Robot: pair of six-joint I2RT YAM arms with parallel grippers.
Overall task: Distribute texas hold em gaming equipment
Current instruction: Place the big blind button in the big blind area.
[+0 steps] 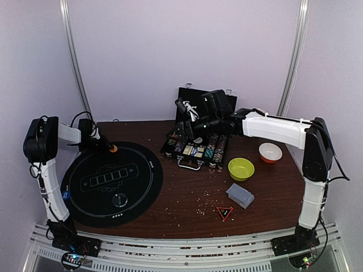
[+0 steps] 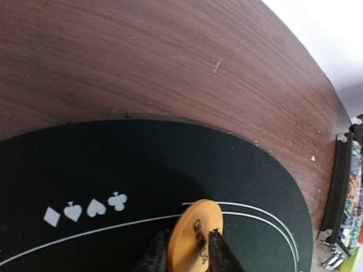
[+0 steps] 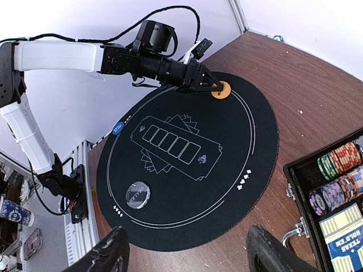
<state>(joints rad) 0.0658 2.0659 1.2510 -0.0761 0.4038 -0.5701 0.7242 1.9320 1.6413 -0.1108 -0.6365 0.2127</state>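
Observation:
An orange button disc point(image 2: 191, 235) stands tilted on its edge on the round black mat point(image 2: 85, 170), at the mat's far rim. It sits between the fingers of my left gripper point(image 2: 188, 243), whose jaws are slightly parted, and it leans against the right finger point(image 2: 218, 252). In the right wrist view the disc point(image 3: 220, 90) rests at the tip of that gripper. A clear disc point(image 3: 136, 194) and a small blue disc point(image 3: 118, 127) lie on the mat. My right gripper point(image 3: 190, 252) hovers open and empty over the chip case point(image 3: 340, 175), to the right of the mat.
The open black case point(image 1: 195, 148) of chip stacks sits at the table's back middle. A yellow-green bowl point(image 1: 241, 168), an orange-and-white bowl point(image 1: 270, 152), a grey-blue deck point(image 1: 240, 194) and a red triangle card point(image 1: 224, 213) lie on the right. Crumbs dot the wood.

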